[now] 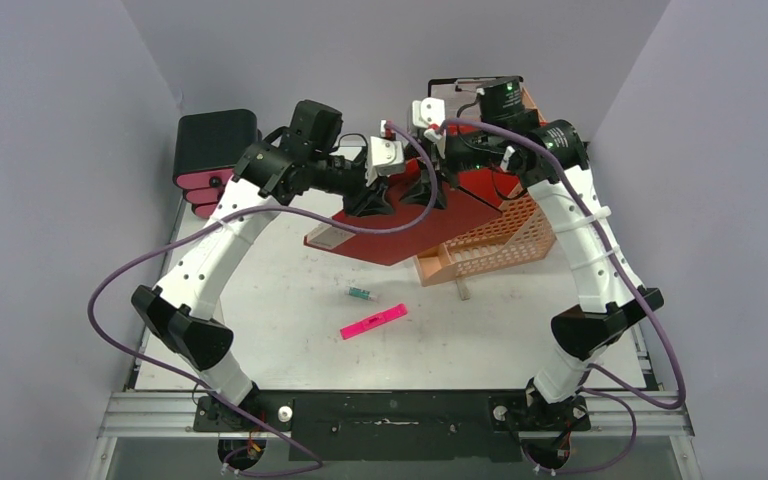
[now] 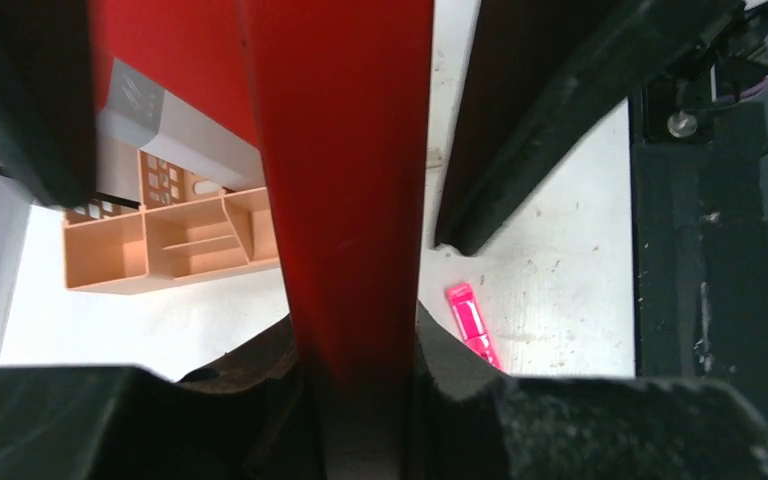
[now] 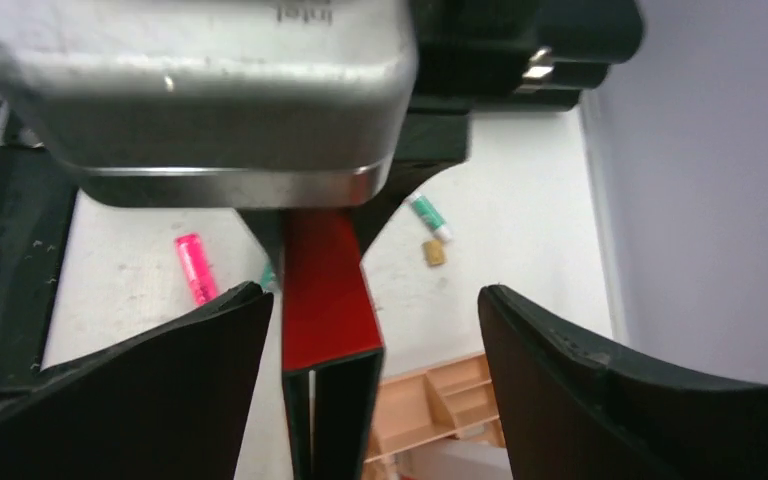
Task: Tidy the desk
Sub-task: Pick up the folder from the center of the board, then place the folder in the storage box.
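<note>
Red folder (image 1: 400, 235), thin and flat, hangs over the white desk (image 1: 280, 340), which lies under both arms, beside the orange rack (image 1: 500, 245). The folder looks light, stiff and smooth, so a pinch on its edge suits it, though it could slip. The desk itself is rigid, nothing to lift. On that edge the left gripper (image 2: 355, 335) is clenched; the right gripper (image 3: 370, 300) stands released, jaws wide and not touching. Only "intel" reads, on the silver camera (image 3: 210, 90).

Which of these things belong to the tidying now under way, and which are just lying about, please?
In hand: red folder, clamped in the left fingers; orange rack; desk.
Lying about: pink marker, green tube, black drawer box.
</note>
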Motion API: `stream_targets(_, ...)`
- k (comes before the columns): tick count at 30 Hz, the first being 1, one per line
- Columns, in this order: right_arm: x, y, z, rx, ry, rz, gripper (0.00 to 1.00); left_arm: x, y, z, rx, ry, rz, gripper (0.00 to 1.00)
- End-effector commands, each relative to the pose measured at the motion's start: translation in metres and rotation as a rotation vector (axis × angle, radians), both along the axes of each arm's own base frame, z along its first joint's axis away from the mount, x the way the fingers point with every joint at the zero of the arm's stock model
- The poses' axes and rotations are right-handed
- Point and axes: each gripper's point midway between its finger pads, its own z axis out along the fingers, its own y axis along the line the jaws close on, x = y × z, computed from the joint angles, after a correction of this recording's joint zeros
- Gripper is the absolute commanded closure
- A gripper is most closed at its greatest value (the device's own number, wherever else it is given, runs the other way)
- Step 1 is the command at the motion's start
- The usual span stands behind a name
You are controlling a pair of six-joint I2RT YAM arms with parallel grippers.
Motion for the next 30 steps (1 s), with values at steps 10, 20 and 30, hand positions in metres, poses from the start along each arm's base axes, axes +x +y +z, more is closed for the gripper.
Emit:
stream_targets(10,0.061,-0.082,0.103,0.269,-0.186,-0.345,0.10,0.056,-0.012,0.097,-0.362,0.031,0.136,1.00)
stream_targets(20,0.073,-0.145,0.094,0.268,-0.240,-0.432,0.10,0.092,-0.036,0.124,-0.533,0.093,0.140,1.00)
stream_targets(30,0.093,-0.193,0.082,0.354,-0.172,-0.536,0.10,0.130,-0.060,0.116,-0.604,0.014,0.173,1.00)
